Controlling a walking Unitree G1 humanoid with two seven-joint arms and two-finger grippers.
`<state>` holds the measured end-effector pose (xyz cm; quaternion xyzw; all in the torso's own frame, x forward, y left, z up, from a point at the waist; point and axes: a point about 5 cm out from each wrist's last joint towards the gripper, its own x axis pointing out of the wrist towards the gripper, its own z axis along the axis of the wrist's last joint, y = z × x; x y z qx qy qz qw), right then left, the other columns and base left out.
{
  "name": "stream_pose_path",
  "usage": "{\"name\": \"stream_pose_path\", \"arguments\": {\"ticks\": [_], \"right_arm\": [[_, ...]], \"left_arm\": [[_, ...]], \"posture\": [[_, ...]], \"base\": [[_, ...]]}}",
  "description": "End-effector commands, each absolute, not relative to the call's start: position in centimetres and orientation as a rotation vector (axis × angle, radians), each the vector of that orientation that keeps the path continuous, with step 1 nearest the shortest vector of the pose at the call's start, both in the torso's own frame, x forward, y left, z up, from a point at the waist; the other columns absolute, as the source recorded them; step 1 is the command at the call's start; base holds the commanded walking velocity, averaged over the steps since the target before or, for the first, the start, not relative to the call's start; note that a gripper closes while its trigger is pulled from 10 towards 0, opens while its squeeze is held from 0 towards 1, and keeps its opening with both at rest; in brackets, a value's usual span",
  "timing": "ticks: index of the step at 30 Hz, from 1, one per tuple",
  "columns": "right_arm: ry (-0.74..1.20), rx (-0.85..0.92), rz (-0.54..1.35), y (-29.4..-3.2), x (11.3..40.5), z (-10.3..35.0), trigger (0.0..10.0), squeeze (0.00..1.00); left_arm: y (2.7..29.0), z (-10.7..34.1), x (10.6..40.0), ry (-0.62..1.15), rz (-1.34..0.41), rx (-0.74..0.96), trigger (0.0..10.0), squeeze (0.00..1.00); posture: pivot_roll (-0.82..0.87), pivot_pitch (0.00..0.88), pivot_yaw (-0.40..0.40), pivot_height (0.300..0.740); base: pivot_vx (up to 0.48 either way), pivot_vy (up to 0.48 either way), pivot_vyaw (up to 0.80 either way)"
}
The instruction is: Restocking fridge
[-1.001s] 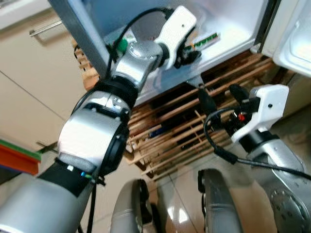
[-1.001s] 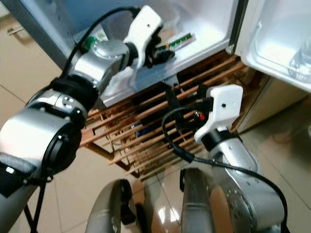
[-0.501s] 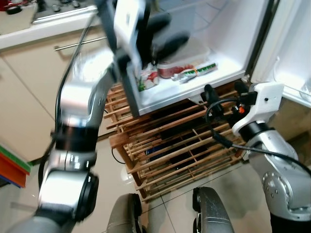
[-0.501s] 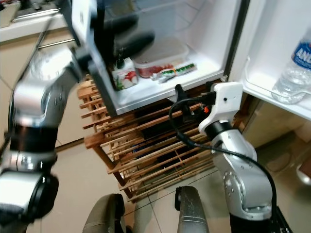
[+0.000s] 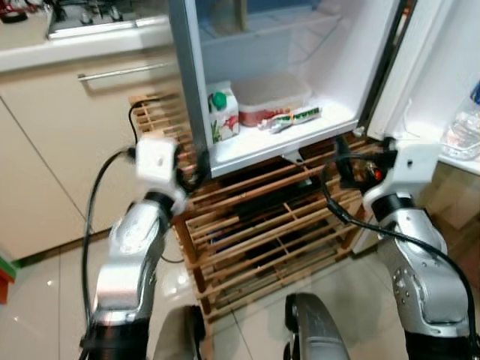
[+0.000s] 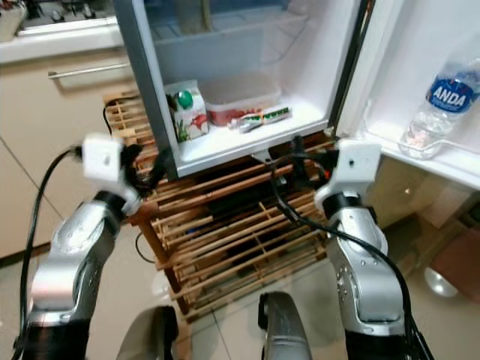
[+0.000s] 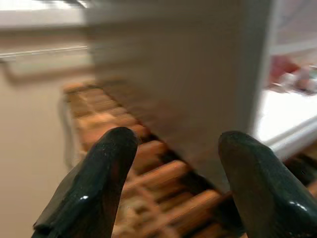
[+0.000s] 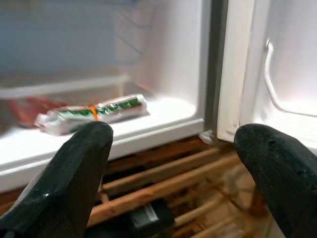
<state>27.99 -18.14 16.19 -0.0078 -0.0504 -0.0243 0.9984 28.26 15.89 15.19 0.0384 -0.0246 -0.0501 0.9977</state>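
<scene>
The fridge (image 5: 285, 142) stands open. On its bottom shelf sit a white carton with a green cap (image 5: 223, 112), a clear tub of red food (image 5: 271, 101) and a green-and-white packet (image 5: 291, 118), which also appears as the packet (image 8: 94, 114). A water bottle (image 6: 441, 101) stands in the door shelf. My left gripper (image 5: 191, 174) is low, beside the fridge's left wall, open and empty (image 7: 178, 144). My right gripper (image 6: 300, 161) hovers open and empty (image 8: 173, 139) just below the shelf's front edge, near the door hinge.
A slatted wooden rack (image 5: 255, 221) holds the fridge up, with dark items and a cable inside it. Beige kitchen cabinets with a bar handle (image 5: 127, 71) and a hob (image 5: 90, 19) are to the left. Glossy tiled floor (image 5: 45, 300) lies below.
My left arm has come out of the fridge and moved beside the wooden rack. The view has lifted and pulled back. My right gripper stays near the shelf's front edge.
</scene>
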Motion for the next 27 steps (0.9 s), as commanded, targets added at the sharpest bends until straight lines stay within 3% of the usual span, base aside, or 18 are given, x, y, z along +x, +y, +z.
{"name": "stream_pose_path", "arguments": {"ticks": [1, 6, 14, 27], "right_arm": [[-0.119, -0.027, -0.061, -18.0, 28.0, 16.2, 10.0, 0.0], [-0.112, 0.022, -0.036, -17.7, 28.2, 15.5, 10.0, 0.0], [-0.066, 0.04, 0.003, -16.5, 27.6, 13.4, 10.0, 0.0], [-0.026, 0.014, 0.039, -16.4, 26.8, 11.5, 10.0, 0.0]], "left_arm": [[15.7, 16.1, 28.3, -0.118, -0.093, 0.114, 10.0, 0.0], [15.6, 14.6, 27.9, -0.065, -0.047, 0.09, 10.0, 0.0], [13.9, 15.6, 28.7, -0.122, -0.122, 0.071, 10.0, 0.0], [13.8, 15.4, 29.1, -0.09, -0.123, 0.042, 10.0, 0.0]], "posture": [[0.0, 0.0, 0.016, 0.608], [-0.01, 0.0, 0.015, 0.608], [-0.02, 0.0, 0.018, 0.657], [-0.03, 0.0, 0.014, 0.72]], "base": [[0.0, 0.0, 0.0], [0.0, 0.0, 0.0], [0.0, 0.0, 0.0], [0.0, 0.0, 0.0]]}}
